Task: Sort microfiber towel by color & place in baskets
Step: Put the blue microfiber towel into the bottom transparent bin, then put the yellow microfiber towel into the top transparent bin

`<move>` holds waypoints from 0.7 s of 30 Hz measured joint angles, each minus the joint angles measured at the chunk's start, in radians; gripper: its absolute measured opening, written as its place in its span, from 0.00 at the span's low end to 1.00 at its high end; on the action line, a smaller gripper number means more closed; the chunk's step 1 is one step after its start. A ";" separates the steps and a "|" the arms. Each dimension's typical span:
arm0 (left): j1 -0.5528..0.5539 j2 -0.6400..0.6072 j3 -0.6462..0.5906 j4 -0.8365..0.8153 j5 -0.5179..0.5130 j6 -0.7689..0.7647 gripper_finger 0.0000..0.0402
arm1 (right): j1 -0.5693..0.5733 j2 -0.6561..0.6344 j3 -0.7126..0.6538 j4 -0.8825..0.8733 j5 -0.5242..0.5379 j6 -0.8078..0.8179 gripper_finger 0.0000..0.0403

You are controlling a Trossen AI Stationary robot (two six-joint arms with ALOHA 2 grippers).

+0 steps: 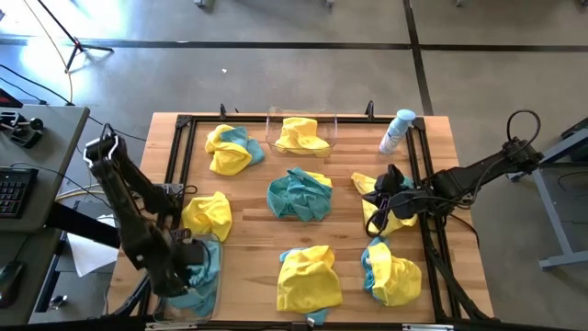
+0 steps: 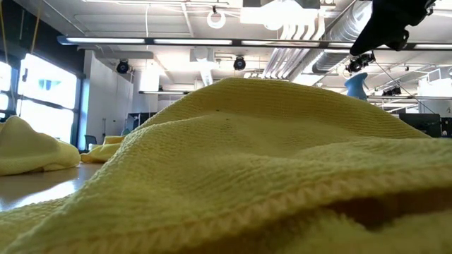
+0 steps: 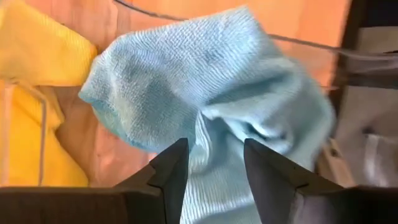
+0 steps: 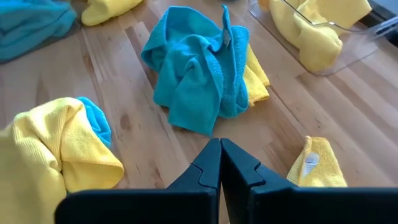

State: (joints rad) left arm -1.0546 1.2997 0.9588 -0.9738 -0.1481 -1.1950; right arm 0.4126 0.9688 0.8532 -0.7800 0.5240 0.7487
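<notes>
My left gripper (image 1: 184, 260) is at the table's near left corner, over a clear bin (image 1: 218, 276), and is part open above a teal towel (image 1: 206, 265) in that bin. My right gripper (image 1: 384, 187) is shut and holds nothing. It hovers near the right edge, beside a loose yellow towel (image 4: 317, 165). A second clear bin (image 1: 331, 124) at the far edge holds a yellow towel (image 1: 301, 136). Loose on the table lie a teal towel (image 1: 299, 193), a yellow one (image 1: 308, 276) and mixed bunches (image 1: 230, 149) (image 1: 393, 276). My left gripper has its two fingers (image 3: 174, 171) parted, coming from above and pointing down. Whether any cloth is held between them, and in how many layers, cannot be told. The teal cloth (image 3: 205, 81) spreads out slack below the fingers, inside the bin.
A white-and-blue spray bottle (image 1: 397, 131) stands at the far right corner. A black frame (image 1: 175, 165) runs along the table's edges. Another yellow towel (image 1: 207, 213) lies just beyond the near left bin. A yellow towel (image 2: 247, 162) fills most of the low view.
</notes>
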 joint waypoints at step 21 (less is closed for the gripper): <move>0.121 -0.371 0.001 -0.023 -0.492 0.140 0.36 | -0.041 0.008 0.000 0.089 0.139 0.063 0.00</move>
State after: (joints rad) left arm -0.9339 0.9287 0.9596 -0.9970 -0.6399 -1.0550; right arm 0.3711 0.9769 0.8532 -0.6908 0.6628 0.8116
